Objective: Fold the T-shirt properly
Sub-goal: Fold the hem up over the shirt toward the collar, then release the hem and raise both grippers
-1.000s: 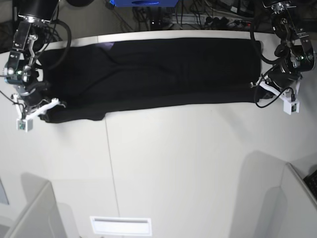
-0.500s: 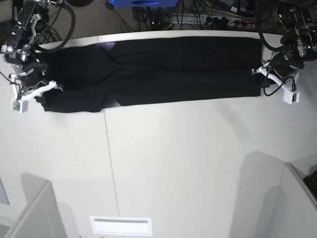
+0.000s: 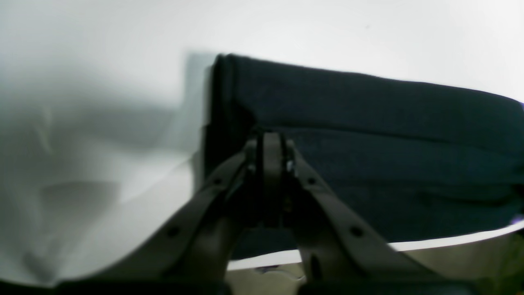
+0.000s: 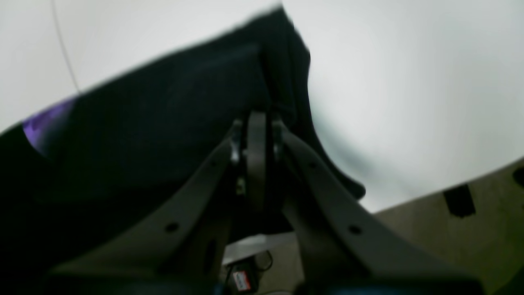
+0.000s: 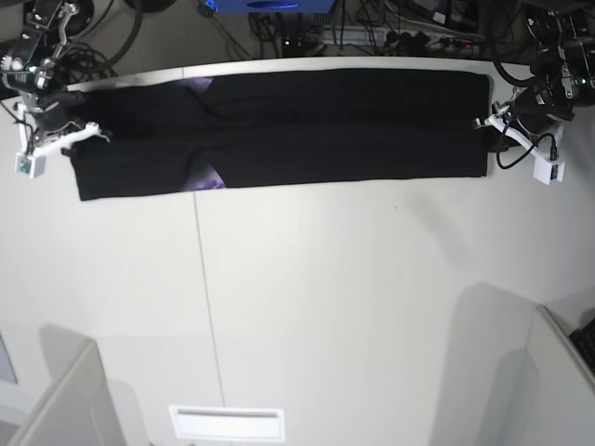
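The T-shirt (image 5: 279, 125) lies as a long black strip along the far side of the tabletop (image 5: 325, 307), w/ a bit of purple print peeking out near its middle-left. It looks folded lengthwise already. The right tool (image 4: 256, 123) is pinched tight on one short end of the shirt. The left tool (image 3: 270, 143) is pinched tight on the other short end. Both arms hold the strip stretched flat. Step in hand, I think: laying down the long fold. Next move prob: let go, then bring one short end over to the other, keeping edges lined up.
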{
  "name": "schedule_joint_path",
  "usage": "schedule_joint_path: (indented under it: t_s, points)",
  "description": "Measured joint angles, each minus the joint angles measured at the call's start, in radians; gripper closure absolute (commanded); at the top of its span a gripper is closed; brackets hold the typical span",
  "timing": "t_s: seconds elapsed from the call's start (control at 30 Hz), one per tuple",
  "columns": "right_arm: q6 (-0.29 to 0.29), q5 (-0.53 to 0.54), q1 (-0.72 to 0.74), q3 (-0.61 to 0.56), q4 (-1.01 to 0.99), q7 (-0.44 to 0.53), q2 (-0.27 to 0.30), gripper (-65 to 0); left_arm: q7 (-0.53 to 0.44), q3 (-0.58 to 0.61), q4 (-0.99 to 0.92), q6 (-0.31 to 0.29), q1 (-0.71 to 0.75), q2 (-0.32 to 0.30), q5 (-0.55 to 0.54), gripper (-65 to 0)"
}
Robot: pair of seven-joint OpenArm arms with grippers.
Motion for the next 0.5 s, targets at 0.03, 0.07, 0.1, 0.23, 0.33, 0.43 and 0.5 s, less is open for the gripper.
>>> schedule_joint_path:
  t_s: [0.03,0.07,0.1,0.23,0.33,0.43,0.5]
  points:
    - [0.000,0.002,0.001,0.000,-0.009,0.000,-0.002,0.0,0.000,0.002,0.000,0.000,0.001,0.000,0.032,0.0]
    - [0.000,0.005,0.003,0.000,-0.022,0.000,-0.001,0.0,-0.005,0.003,0.000,0.000,0.010,0.002,0.052,0.0]
    - [0.000,0.002,0.007,0.000,-0.037,0.003,0.000,0.0,-0.009,0.003,0.000,0.000,0.023,0.003,0.063,0.0]
    - [0.000,0.002,0.010,-0.002,-0.066,0.001,0.004,0.0,0.000,0.004,0.000,0.000,0.050,0.007,0.082,0.0]
    - [0.000,0.002,0.009,-0.002,-0.066,0.000,0.003,0.0,-0.003,0.004,0.000,0.000,0.059,0.005,0.081,0.0]
    - [0.000,0.002,0.010,-0.002,-0.066,-0.024,0.003,0.0,-0.004,0.032,0.000,0.000,0.060,0.004,0.091,0.0]
    - [0.000,0.001,0.009,-0.002,-0.067,-0.064,0.003,0.0,-0.005,0.061,0.000,0.000,0.061,0.003,0.087,0.0]
